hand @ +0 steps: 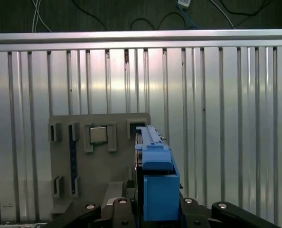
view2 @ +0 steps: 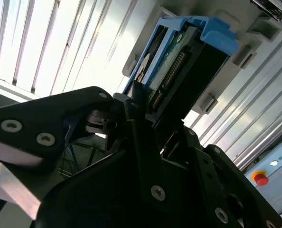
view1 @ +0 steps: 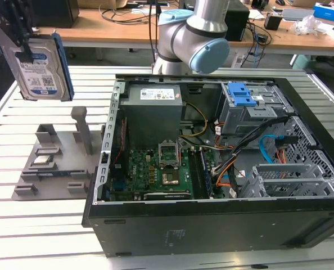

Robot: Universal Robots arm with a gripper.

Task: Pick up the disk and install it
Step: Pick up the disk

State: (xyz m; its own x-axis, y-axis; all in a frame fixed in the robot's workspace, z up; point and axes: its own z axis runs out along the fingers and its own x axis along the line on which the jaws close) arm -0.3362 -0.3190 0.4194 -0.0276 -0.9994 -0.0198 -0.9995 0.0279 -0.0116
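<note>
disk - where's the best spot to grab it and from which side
Across its two broad flat faces near one short end, coming in from that end, as the hand grips it now. The disk hangs upright. Those faces are flat and parallel, so the grip probably sits firm, and the blue caddy along the long edge is left bare.

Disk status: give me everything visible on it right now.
The disk is a flat silver metal drive with a white-and-blue label and a blue plastic frame. It hangs upright in the air above the grey holder, at the exterior view's left of the computer case. The gripper has its jaws shut on its upper end; nothing else touches it. Its connector row shows in the second wrist view.
</note>
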